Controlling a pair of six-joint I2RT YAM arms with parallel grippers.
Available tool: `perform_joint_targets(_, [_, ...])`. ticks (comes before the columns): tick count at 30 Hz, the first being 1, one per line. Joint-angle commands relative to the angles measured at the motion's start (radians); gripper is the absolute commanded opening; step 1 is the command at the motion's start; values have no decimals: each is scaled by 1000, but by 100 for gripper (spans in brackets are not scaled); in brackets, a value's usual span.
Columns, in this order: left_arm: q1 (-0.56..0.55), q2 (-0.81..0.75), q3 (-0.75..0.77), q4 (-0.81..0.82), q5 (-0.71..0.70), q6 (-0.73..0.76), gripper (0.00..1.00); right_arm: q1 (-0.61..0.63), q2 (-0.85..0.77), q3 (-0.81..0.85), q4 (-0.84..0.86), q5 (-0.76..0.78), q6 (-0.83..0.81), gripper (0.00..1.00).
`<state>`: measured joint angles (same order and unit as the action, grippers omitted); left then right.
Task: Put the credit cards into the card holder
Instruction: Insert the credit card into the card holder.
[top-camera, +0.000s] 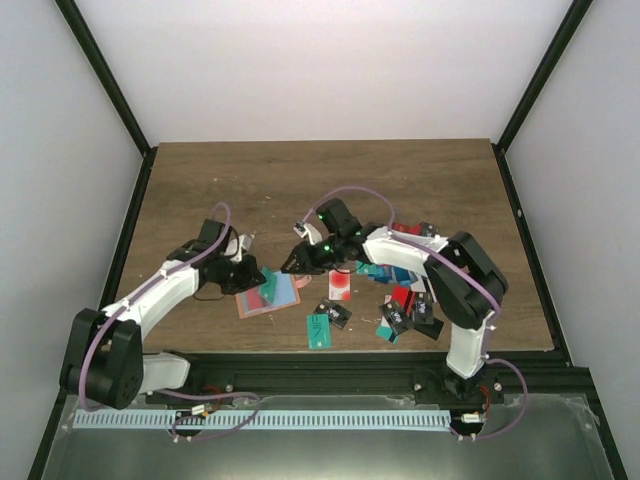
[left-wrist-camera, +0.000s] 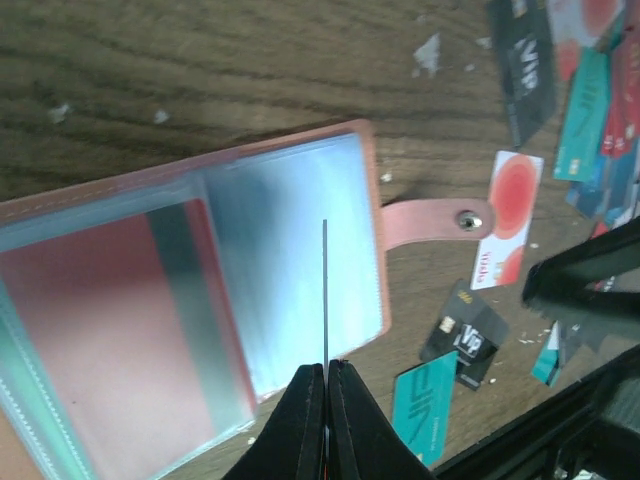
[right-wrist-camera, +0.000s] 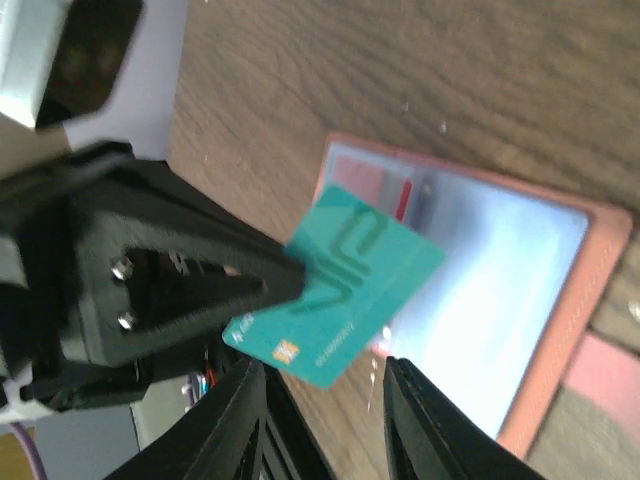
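Hovering over card holder (right-wrist-camera: 575, 318) — teal card (right-wrist-camera: 335, 290), left claw (left-wrist-camera: 326, 368) pinching it

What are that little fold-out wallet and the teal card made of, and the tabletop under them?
Card holder: looks like leather or imitation leather, matte salmon-brown, with a snap strap. Its pockets: clear glossy plastic film, showing bluish glare. Teal card: thin stiff plastic, smooth, printed, with a small gold chip. Table: wood or wood-look laminate, brown grain; cannot tell which.
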<state>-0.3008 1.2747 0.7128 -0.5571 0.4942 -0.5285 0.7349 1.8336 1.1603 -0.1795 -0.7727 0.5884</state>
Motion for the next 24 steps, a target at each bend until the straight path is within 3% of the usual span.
perform_joint_targets(1, [12,25,-40,50,-44,-21,4,11,80,114,6,8,14,35])
perform_joint_targets(12, [53,9,-104,63,-71,-35,4,12,249,183,-30,16,0,30])
perform_joint_targets(24, [54,-57,-143,56,-82,-92,4,9,274,122,-93,98,-18,25])
